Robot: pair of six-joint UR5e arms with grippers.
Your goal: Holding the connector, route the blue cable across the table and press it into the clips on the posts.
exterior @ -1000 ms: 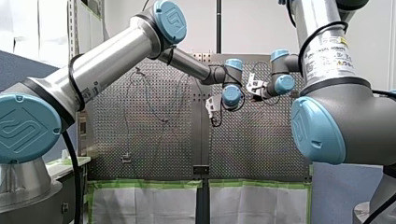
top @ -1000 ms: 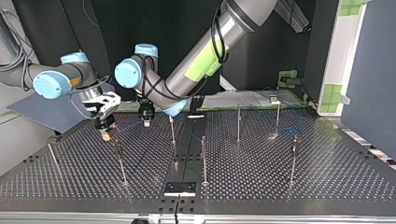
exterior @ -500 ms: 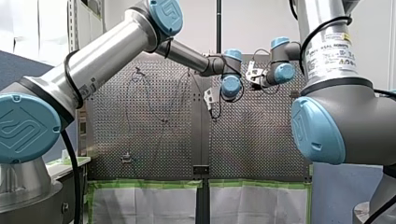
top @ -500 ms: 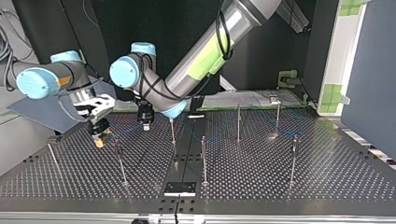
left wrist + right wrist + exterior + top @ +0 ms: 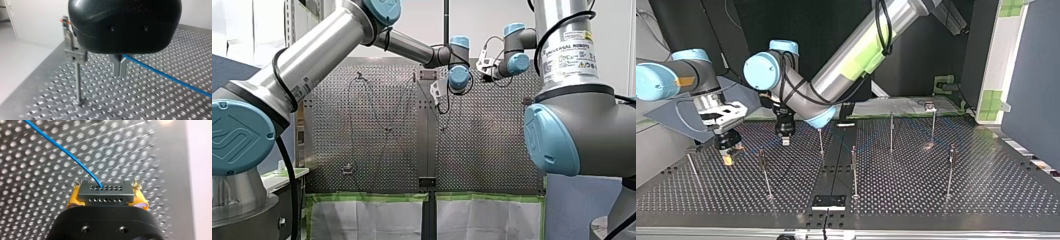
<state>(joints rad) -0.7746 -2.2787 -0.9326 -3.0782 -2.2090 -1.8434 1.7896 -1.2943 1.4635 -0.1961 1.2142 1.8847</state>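
two end effectors hold a thin blue cable (image 5: 62,151) over the grey perforated metal table (image 5: 150,100).
my right end effector (image 5: 107,198), yellow-padded, is clamped on the dark grey rectangular connector (image 5: 105,191), where the cable enters a hole in its upper row. my left end effector (image 5: 119,69) has its metal fingers pinched narrow together on the cable, just beside the slim metal post with a clip (image 5: 78,82) but clear of it. from there the cable leads away from the post. in the top view the connector hangs low at the post's left, near the table.
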